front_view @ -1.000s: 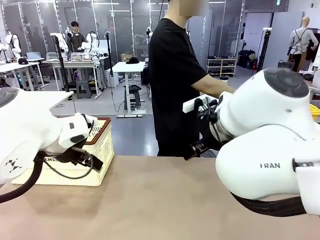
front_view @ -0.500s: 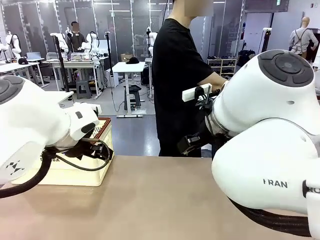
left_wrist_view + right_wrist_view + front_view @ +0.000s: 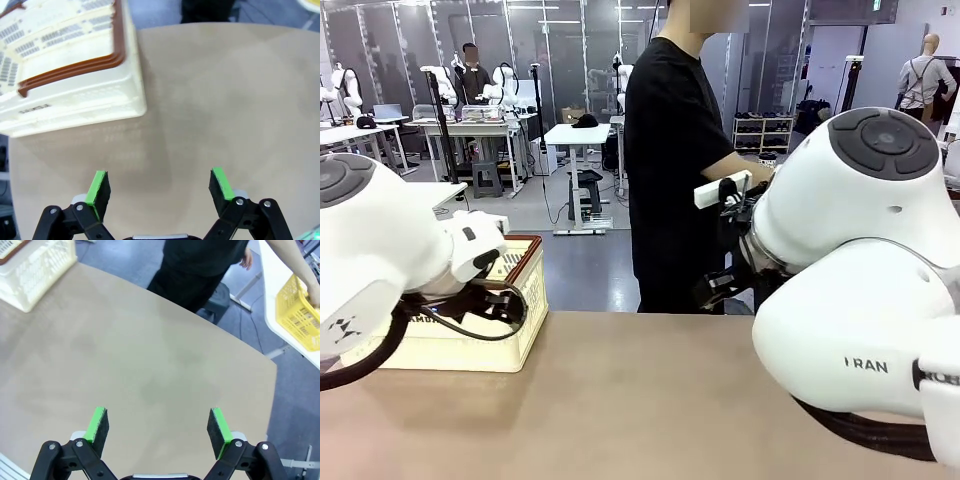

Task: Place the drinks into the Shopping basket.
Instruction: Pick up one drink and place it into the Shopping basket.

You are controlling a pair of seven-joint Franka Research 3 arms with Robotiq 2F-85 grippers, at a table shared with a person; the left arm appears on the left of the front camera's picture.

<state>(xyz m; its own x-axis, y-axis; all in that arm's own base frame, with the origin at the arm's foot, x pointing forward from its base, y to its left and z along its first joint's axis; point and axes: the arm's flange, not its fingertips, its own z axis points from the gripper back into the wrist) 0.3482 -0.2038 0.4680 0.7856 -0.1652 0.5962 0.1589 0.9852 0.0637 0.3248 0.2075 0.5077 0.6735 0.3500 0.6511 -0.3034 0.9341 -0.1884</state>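
Observation:
The cream-white Shopping basket (image 3: 470, 335) with a reddish-brown rim stands at the table's far left; it also fills the top left of the left wrist view (image 3: 75, 95) and shows as a corner in the right wrist view (image 3: 35, 270). My left gripper (image 3: 161, 187) hangs open above bare tabletop, a short way from the basket's side. Over the middle of the table my right gripper (image 3: 159, 426) is open too, nothing between its green pads (image 3: 98, 423). The drinks are out of view.
A person in a black shirt (image 3: 675, 150) stands at the table's far side, reaching a hand (image 3: 314, 292) into a yellow basket (image 3: 300, 315) on a white side table. Both white arms (image 3: 860, 290) bulk large in the front view. The tan tabletop (image 3: 620, 400) is bare.
Both arms have shifted slightly, the left arm's wrist lifting beside the basket. The person has turned further toward the right. Both grippers have stayed open.

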